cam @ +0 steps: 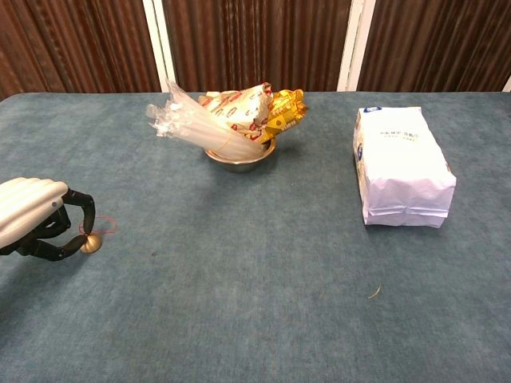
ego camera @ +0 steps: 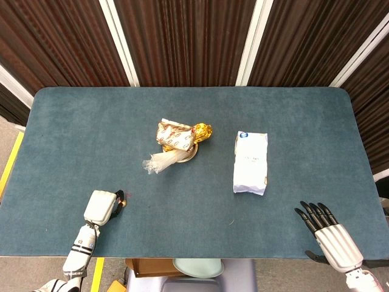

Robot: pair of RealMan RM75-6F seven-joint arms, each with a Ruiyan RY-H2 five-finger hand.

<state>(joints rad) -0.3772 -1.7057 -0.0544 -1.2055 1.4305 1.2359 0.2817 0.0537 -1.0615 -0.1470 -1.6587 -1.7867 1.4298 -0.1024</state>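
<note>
My left hand (ego camera: 100,207) (cam: 32,211) lies at the near left of the blue table (ego camera: 79,134), fingers curled in. Its fingertips pinch a small gold round object (ego camera: 122,203) (cam: 90,244) that sits on the cloth, with a thin red loop (cam: 108,226) beside it. My right hand (ego camera: 328,234) is at the near right edge, seen only in the head view. Its fingers are spread and straight, it holds nothing, and the white paper bag (ego camera: 250,162) (cam: 402,163) lies well beyond it.
A metal bowl (ego camera: 189,157) (cam: 239,163) at the table's middle holds a bundle of clear wrapped straws (ego camera: 159,162) (cam: 188,124), a red-printed snack packet (ego camera: 175,135) and a gold packet (ego camera: 202,131) (cam: 286,112). Dark curtains hang behind the far edge.
</note>
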